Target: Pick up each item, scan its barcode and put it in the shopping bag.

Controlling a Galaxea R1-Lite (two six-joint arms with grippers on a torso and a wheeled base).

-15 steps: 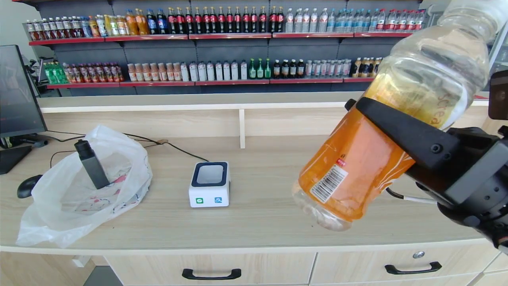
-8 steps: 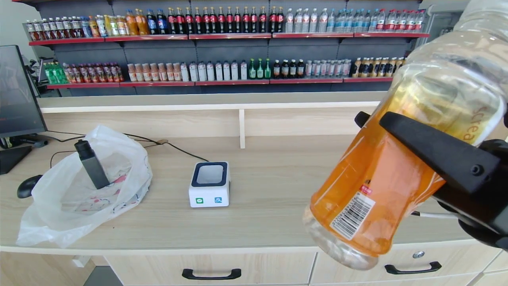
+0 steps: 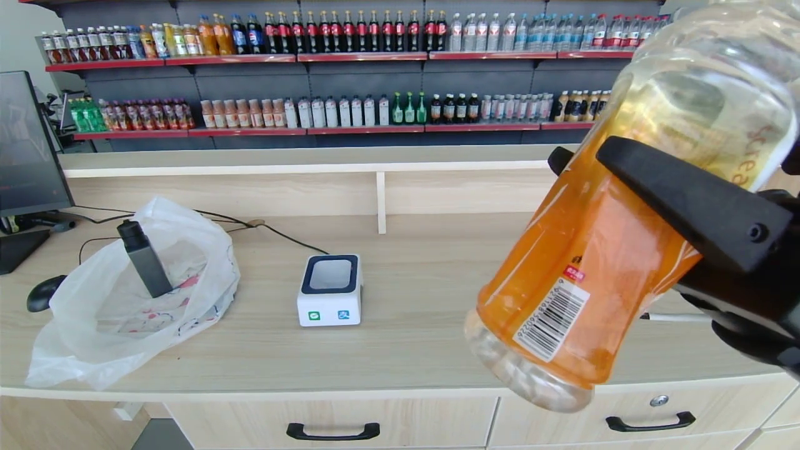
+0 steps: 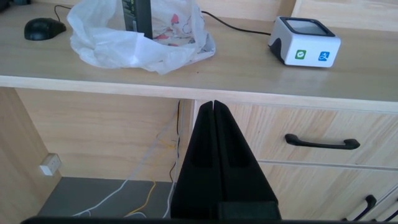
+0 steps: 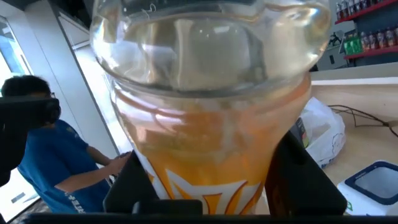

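Observation:
My right gripper (image 3: 631, 187) is shut on a clear bottle with an orange label (image 3: 600, 262), held tilted high above the counter's right side, close to the head camera. Its barcode (image 3: 550, 320) faces outward near the bottle's base. From the right wrist, the bottle (image 5: 211, 118) sits between the black fingers (image 5: 127, 190). The white scanner box (image 3: 330, 289) with a dark window stands mid-counter. A white plastic shopping bag (image 3: 125, 300) lies at the left with a dark grey bottle (image 3: 144, 257) upright in it. My left gripper (image 4: 214, 115) is held level and shut in front of the counter, at about the height of its top, facing the drawers.
A monitor (image 3: 28, 150) and a black mouse (image 3: 42, 292) sit at the counter's far left. Cables (image 3: 275, 232) run behind the bag and scanner. Drawers with black handles (image 3: 333, 431) line the counter front. Shelves of drinks (image 3: 350, 37) fill the back wall.
My right gripper brought the bottle closer to the camera and lower, then raised it slightly and shifted it left. The barcode now faces more downward and forward.

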